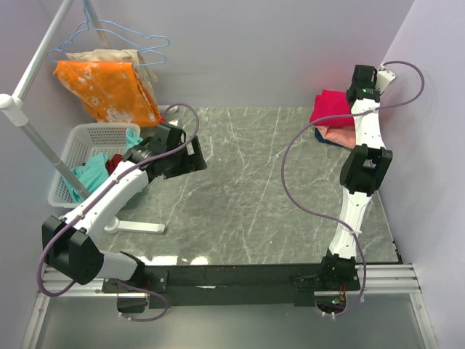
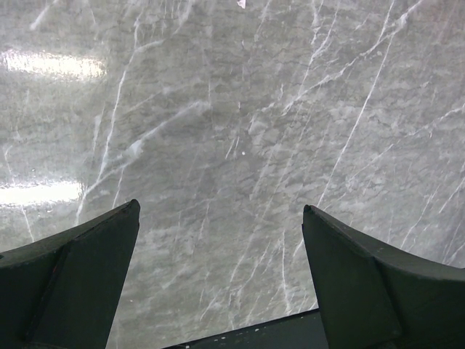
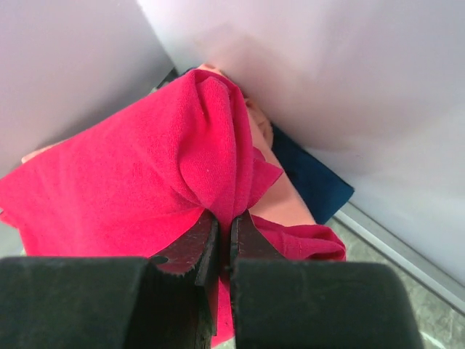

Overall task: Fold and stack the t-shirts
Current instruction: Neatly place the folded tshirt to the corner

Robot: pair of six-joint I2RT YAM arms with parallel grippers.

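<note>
The right tool is reached out to the counter's far right corner, at about 2 o'clock in the top view. Its fingers are closed almost together on a raised fold of the crimson tee, with only a thin slit left between them and red cloth bunched up at their tips. That tee lies draped over the other two shirts in the corner, hard against the pale walls. Its bulk spreads toward 9 o'clock in the right wrist view.

The salmon-pink tee shows from under it at about 3 o'clock of the pinched fold. The dark blue tee lies lowest, with one corner poking out toward 4 o'clock beside the counter's metal edge strip.

The left tool hangs over bare grey, white-veined marble on the counter's left side, at about 9 o'clock in the top view. Its two dark fingers are spread wide with nothing between them.

At 10 o'clock, off the counter's left edge, stands a white plastic basket. It holds a teal cloth and a bit of dark red fabric.

Above it, at 11 o'clock, an orange white-blotched cloth hangs from a white rack pole. Pale blue wire hangers sit beside it.
</note>
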